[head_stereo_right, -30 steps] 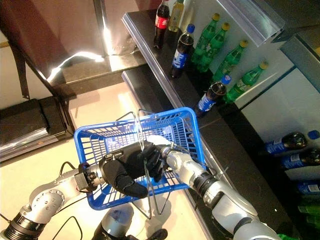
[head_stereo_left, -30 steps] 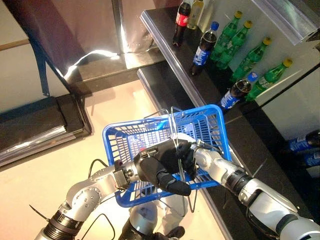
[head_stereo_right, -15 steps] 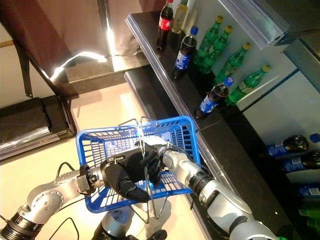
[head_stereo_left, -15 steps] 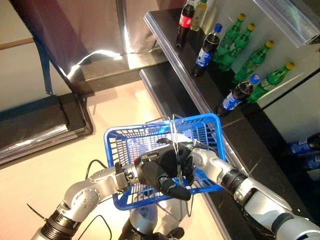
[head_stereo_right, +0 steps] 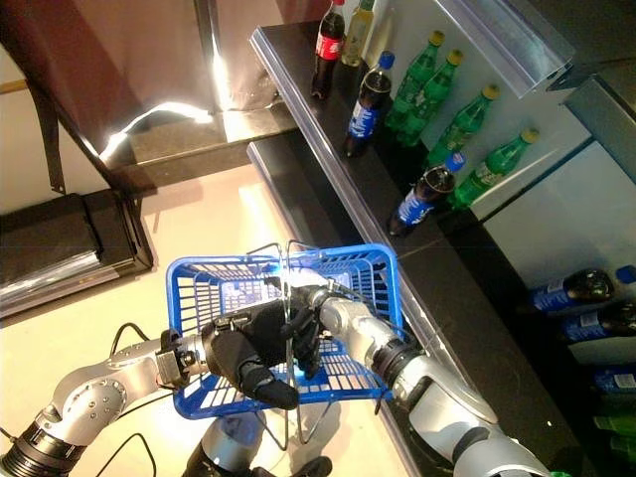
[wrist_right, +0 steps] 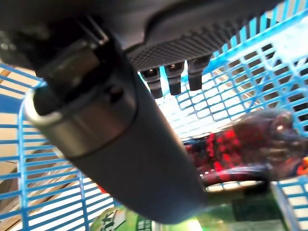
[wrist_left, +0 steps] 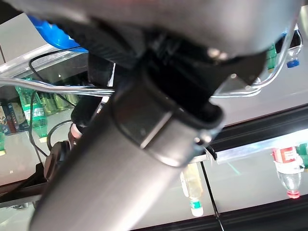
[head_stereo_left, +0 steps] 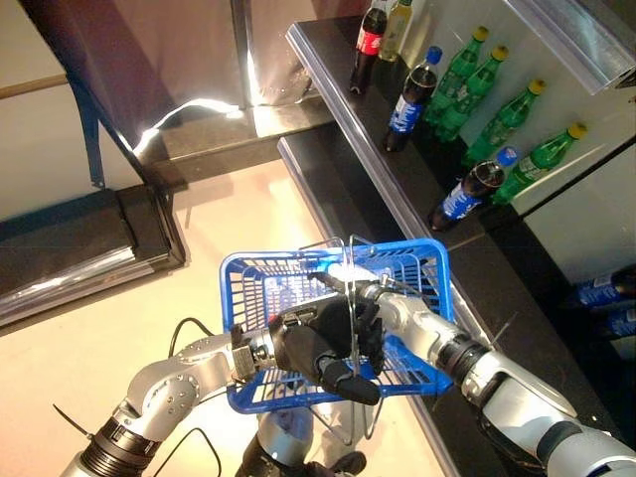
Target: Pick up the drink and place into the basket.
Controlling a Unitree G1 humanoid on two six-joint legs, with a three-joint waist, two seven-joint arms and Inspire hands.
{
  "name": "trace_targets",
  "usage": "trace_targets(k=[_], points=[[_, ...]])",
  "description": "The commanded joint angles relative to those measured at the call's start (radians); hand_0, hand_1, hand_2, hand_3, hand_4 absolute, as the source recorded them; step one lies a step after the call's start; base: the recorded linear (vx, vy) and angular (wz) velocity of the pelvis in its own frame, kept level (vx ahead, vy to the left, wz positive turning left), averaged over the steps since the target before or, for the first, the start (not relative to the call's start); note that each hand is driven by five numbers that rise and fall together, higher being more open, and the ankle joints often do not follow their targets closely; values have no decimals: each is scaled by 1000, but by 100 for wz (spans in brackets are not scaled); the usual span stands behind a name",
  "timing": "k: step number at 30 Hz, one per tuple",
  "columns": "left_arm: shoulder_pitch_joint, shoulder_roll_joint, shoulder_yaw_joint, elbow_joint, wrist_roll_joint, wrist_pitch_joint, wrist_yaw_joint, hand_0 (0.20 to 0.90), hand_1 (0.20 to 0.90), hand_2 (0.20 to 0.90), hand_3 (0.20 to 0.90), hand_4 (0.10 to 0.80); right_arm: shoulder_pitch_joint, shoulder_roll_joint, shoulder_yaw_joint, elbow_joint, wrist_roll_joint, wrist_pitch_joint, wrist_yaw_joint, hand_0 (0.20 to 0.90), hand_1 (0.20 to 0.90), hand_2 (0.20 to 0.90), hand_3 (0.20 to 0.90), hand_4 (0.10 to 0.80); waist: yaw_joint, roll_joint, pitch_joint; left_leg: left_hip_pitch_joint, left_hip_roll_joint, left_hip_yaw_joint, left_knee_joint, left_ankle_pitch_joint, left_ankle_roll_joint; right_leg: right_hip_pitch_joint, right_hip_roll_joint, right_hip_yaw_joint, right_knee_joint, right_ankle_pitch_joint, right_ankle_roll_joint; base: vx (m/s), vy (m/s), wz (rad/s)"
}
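— Where do we stand on room around the basket?

— Its right rim sits close to the steel lip of the black shelf. On the side away from the shelf we see only pale, glossy floor, so we have space there.

— And our grasp?

— Our left hand has its fingers clenched round the thin wire handles, which stand up through the grip. The thumb points down past the basket's near edge.

— The right hand?

— It reaches over the rim into the basket from the shelf side. Its fingers are spread open; the thumb's smooth dark bulk blocks most of the wrist view.

— Where is the drink?

— Lying on its side on the basket's floor, just past that thumb: a dark, rounded bottle with a red label. Whether the thumb touches it we cannot say.

— Anything else inside?

— A green bottle lies nearer the wrist. All around them runs the blue plastic lattice, square-holed, with light coming through.
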Motion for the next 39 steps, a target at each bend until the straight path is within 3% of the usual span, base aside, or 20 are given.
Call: trace_targets(k=[1, 6, 14, 23, 30, 39], points=[[-51, -232, -42, -234, -208, -200, -152, 300, 300, 300, 200, 100, -7, 44, 27, 42, 51, -3, -72, 900, 900, 900, 900, 800, -11, 12, -356, 59, -3, -1, -53, -72, -1, 7, 41, 0, 19, -8, -16, 14, 30, 0], [-23, -235, -4, -224, -198, -257, -92, 300, 300, 300, 200, 100, 49, 0, -17, -47, 101, -1, -104, 900, 900, 900, 900, 800, -46, 20, -359, 49, -12, 20, -53, -48, 12, -13, 28, 6, 21, 17, -12, -28, 98, -1], [-5, -251, 82, -178, -157, -405, 43, 300, 300, 300, 200, 100, 202, -118, -106, -304, 176, -67, -139, 900, 900, 900, 900, 800, -158, 30, -355, 51, 7, 112, -53, -60, 22, -54, 25, 90, 18, 23, 3, -29, 68, -35], [43, -254, 191, -74, -118, -544, 131, 300, 300, 300, 200, 100, 480, -224, -352, -578, 228, -262, -237, 900, 900, 900, 900, 800, -312, 71, -348, 71, 31, 228, -53, -85, 31, -92, 16, 192, 24, 28, 18, -37, 51, -37], [98, -273, 258, 3, -74, -589, 147, 300, 300, 300, 200, 100, 623, -196, -498, -643, 305, -340, -286, 900, 900, 900, 900, 800, -389, 93, -339, 89, 42, 287, -53, -100, 35, -107, 13, 238, 30, 27, 18, -10, 41, -25], [164, -278, 302, 197, -2, -581, 201, 300, 300, 300, 200, 100, 790, -158, -668, -613, 457, -401, -361, 900, 900, 900, 900, 800, -475, 111, -314, 114, 49, 347, -53, -118, 38, -122, 5, 281, 40, 29, 21, -10, 22, -14]])
